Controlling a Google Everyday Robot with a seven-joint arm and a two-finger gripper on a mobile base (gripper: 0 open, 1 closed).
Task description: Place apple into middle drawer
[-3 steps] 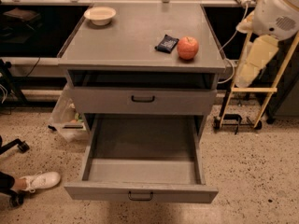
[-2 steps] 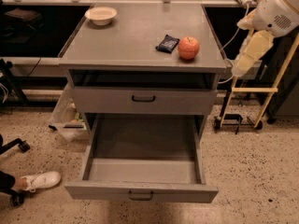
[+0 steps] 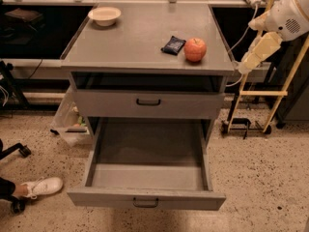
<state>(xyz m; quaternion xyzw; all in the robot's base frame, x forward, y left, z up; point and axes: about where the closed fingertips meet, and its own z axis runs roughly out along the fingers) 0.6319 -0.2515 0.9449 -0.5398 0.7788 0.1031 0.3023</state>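
The red-orange apple (image 3: 195, 49) sits on the grey cabinet top (image 3: 140, 37) near its front right corner, next to a small dark blue snack packet (image 3: 173, 45). The middle drawer (image 3: 145, 170) is pulled wide open below, its flat grey floor bare and its dark handle at the front. The drawer front above it (image 3: 148, 104) is closed. My gripper (image 3: 241, 66) hangs at the end of the cream arm, off the cabinet's right edge, higher than the top and a hand's width right of the apple. It touches nothing.
A white bowl (image 3: 105, 16) stands at the back left of the cabinet top. A wooden frame on castors (image 3: 256, 93) stands right of the cabinet, behind my arm. A plastic bin (image 3: 72, 122) and a person's white shoe (image 3: 41, 186) are on the floor at left.
My arm has swung to the left, bringing the gripper closer to the cabinet's right edge and the apple. The apple, packet and drawer have not moved.
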